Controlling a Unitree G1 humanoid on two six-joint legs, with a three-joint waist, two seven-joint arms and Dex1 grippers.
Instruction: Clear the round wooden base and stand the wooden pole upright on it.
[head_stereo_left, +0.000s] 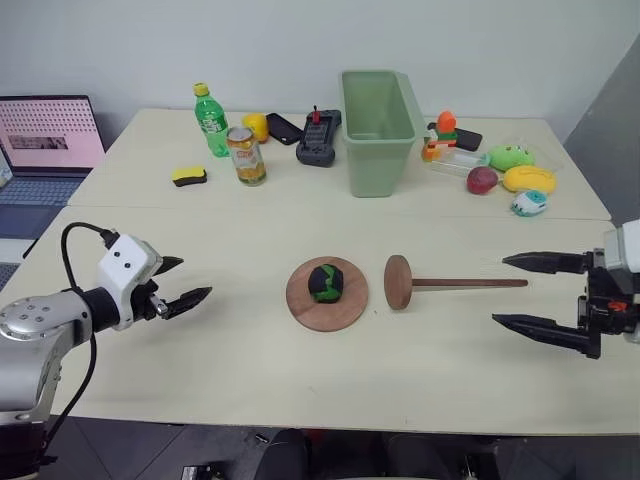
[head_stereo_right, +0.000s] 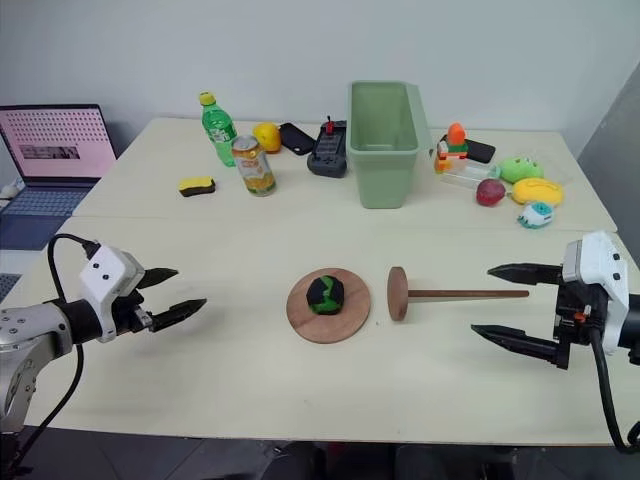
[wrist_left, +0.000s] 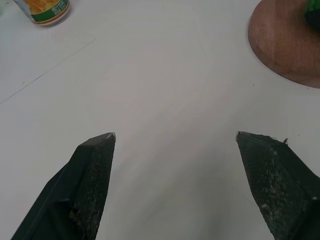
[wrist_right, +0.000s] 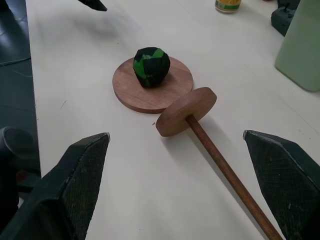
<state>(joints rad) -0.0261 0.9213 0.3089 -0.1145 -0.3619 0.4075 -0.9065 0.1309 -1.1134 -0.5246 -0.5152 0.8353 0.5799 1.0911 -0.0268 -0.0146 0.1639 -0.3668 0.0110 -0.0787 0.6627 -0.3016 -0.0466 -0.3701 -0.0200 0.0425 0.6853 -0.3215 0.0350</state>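
Both grippers flank the wooden pole (head_stereo_left: 455, 284), lying nearer the right gripper (head_stereo_left: 508, 291)

This looks like a robot test lab or office room. Two plain pale tables (head_stereo_left: 200, 330) stand pushed together against a bare white wall (head_stereo_left: 150, 40). An open laptop (head_stereo_left: 45, 140) sits on a side desk. Assorted practice props are spread across the far table: a bottle (head_stereo_left: 210, 120), a can (head_stereo_left: 246, 155), toys (head_stereo_left: 520, 175), a green bin (head_stereo_left: 378, 115).
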